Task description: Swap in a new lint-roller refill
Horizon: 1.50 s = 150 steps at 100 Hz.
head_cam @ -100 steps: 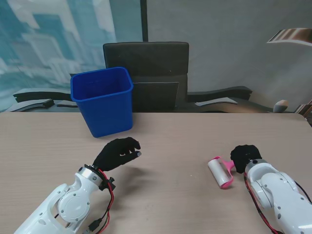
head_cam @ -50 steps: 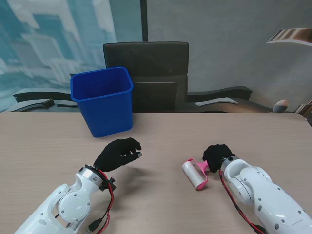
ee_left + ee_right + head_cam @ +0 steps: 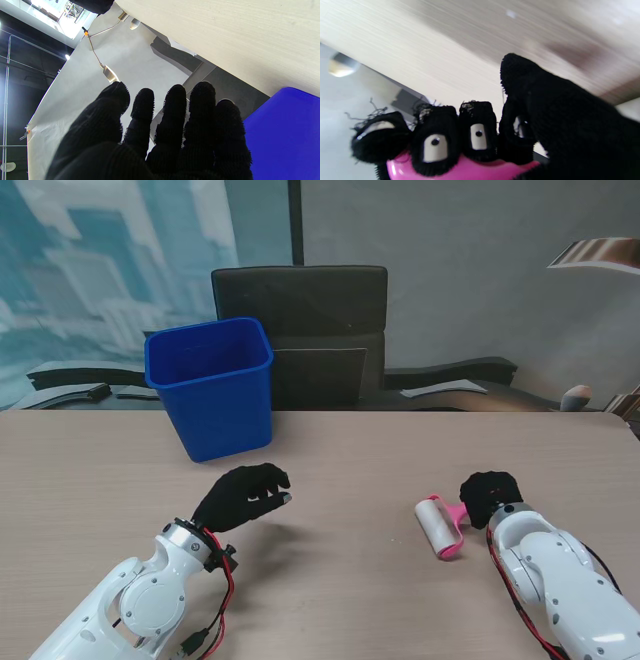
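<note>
A: From the stand, what shows?

B: The right hand (image 3: pixel 490 496) is wrapped around the pink handle of the lint roller (image 3: pixel 439 527); its white roll points toward the table's (image 3: pixel 350 470) middle. I cannot tell whether the roller touches the wood or hangs just over it. The left hand (image 3: pixel 242 495), holding nothing, has its fingers curled but apart, near the blue bin (image 3: pixel 211 386), which stands at the table's far edge. A black chair (image 3: pixel 300 330) sits behind the bin, mostly hidden by the table.

A: And the left wrist view?

B: The gloved fingers (image 3: pixel 175 112) are spread a little, nothing between them. One corner of the bin (image 3: pixel 282 135) shows; the rest is cut off.

A: The right wrist?

B: Blurred. Fingers (image 3: pixel 435 142) are folded over the pink handle (image 3: pixel 470 172); only a strip of it shows, and the roll is out of sight.
</note>
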{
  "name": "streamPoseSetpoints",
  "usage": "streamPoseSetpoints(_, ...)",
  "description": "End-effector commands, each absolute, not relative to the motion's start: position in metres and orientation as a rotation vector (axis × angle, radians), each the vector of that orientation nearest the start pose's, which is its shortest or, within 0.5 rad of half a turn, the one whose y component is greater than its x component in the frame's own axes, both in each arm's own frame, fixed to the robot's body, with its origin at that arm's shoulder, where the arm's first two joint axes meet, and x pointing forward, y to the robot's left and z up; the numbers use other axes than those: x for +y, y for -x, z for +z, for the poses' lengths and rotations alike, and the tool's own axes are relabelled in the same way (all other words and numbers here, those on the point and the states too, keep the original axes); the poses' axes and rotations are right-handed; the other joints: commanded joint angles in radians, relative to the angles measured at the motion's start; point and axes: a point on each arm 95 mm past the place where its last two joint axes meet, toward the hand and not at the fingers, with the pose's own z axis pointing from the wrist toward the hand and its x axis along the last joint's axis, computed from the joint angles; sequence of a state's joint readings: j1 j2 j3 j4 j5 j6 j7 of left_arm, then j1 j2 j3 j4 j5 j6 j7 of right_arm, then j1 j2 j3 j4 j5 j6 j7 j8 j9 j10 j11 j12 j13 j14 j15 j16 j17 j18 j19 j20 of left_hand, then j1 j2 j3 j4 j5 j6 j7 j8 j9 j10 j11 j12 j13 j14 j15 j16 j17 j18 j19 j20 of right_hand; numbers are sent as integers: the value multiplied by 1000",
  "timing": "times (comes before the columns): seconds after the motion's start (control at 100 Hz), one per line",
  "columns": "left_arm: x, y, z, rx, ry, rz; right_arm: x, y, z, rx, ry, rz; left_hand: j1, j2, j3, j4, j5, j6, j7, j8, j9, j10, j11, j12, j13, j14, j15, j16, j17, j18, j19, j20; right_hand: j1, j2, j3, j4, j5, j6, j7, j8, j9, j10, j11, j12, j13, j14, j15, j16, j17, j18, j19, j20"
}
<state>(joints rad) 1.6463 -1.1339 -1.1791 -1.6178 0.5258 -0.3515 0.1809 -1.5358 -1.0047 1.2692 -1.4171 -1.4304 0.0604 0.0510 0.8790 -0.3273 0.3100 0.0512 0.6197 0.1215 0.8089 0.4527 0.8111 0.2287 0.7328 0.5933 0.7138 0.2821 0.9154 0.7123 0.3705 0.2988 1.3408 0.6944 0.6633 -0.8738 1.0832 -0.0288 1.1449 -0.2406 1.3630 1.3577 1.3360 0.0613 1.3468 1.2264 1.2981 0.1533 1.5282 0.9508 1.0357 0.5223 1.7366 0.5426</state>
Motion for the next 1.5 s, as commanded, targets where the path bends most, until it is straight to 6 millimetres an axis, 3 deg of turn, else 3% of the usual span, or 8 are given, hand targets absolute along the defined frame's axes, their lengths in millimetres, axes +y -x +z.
streamPoseSetpoints(0.0, -41, -362, -324, 1232, 1439, -2193, -118, -404, -378, 1695, -981, 755, 15, -25, 1, -13, 10, -10, 8, 0, 6, -22, -4, 1, 11, 8, 13, -5, -4, -7, 18, 4, 3, -14, 8, -17, 28, -5, 1, 11, 28, 36, 16, 9, 29, -472, 222, 48, 13, -367, 89, 26)
streamPoseSetpoints(0.26, -42, -364, -325, 1239, 1452, -2188, -158, -389, -380, 1593, -982, 613, 15, -25, 1, -14, 10, -11, 9, -2, 5, -20, -4, 1, 11, 8, 14, -5, -4, -7, 18, 4, 5, -13, 6, -18, 27, -4, 0, 12, 27, 37, 17, 9, 28, -468, 223, 45, 8, -364, 87, 29)
streamPoseSetpoints(0.48, -44, -364, -325, 1243, 1456, -2189, -163, -388, -378, 1559, -974, 609, 15, -24, 1, -14, 9, -9, 9, -3, 5, -21, -3, 1, 10, 8, 13, -5, -4, -7, 18, 4, 6, -10, 4, -18, 26, -2, 0, 12, 25, 39, 17, 9, 28, -467, 223, 43, 4, -361, 89, 32)
streamPoseSetpoints(0.73, -45, -364, -326, 1246, 1458, -2190, -135, -402, -377, 1615, -996, 710, 17, -23, 0, -14, 9, -9, 10, -4, 6, -20, -4, 1, 11, 9, 13, -5, -4, -7, 18, 4, 6, -9, 3, -18, 25, -2, -1, 13, 25, 39, 17, 9, 28, -469, 223, 42, 5, -361, 89, 33)
streamPoseSetpoints(1.16, -45, -364, -326, 1252, 1439, -2190, -53, -415, -378, 1777, -1061, 977, 21, -24, 0, -14, 10, -10, 12, -4, 7, -20, -3, 1, 12, 9, 14, -5, -4, -8, 19, 3, 2, -8, 3, -18, 24, -2, -1, 14, 23, 34, 17, 9, 28, -471, 222, 38, 4, -362, 88, 34)
streamPoseSetpoints(1.32, -45, -364, -326, 1250, 1441, -2188, -44, -416, -380, 1766, -1116, 1008, 21, -23, -1, -14, 10, -10, 12, -5, 7, -19, -3, 1, 11, 9, 14, -5, -4, -7, 19, 3, 1, -6, 2, -19, 23, -2, -2, 14, 23, 34, 17, 8, 29, -470, 221, 37, 4, -362, 87, 34)
streamPoseSetpoints(1.49, -45, -364, -326, 1253, 1455, -2185, -52, -419, -374, 1685, -1203, 1035, 22, -22, -1, -14, 11, -9, 13, -5, 5, -20, -4, 1, 10, 10, 14, -5, -4, -6, 19, 3, 3, -9, 4, -18, 23, -2, -2, 15, 22, 35, 17, 7, 29, -467, 221, 35, 0, -362, 84, 34)
